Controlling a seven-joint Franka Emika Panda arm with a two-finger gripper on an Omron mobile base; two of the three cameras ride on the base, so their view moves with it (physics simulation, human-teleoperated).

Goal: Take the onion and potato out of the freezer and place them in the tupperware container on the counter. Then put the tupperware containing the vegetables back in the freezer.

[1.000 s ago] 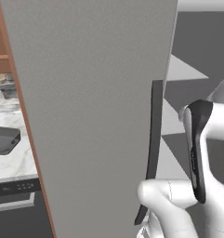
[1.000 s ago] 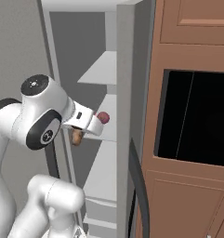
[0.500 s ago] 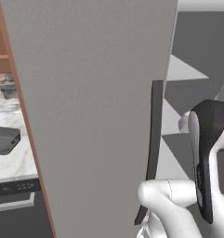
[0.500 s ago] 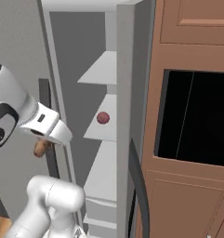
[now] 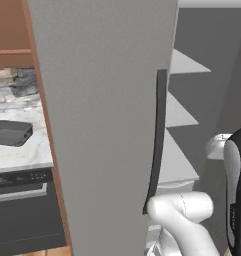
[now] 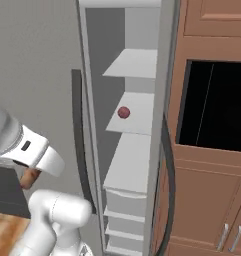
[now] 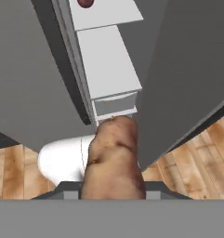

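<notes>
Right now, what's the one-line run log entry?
gripper: shut on potato, outside freezer | onion: on freezer shelf | tupperware container: on counter

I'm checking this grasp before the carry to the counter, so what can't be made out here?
- Fingers: hand view, the potato covers them, so the contact is hidden.
- Potato: right base view, mostly behind the white hand.
- Tupperware container: left base view, its inside is too dark to tell.
- Freezer: lower drawers closed, their contents hidden.

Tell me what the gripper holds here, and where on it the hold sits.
The gripper holds the potato by its near end; the far end juts out toward the freezer. The fingers themselves are hidden behind it.
</notes>
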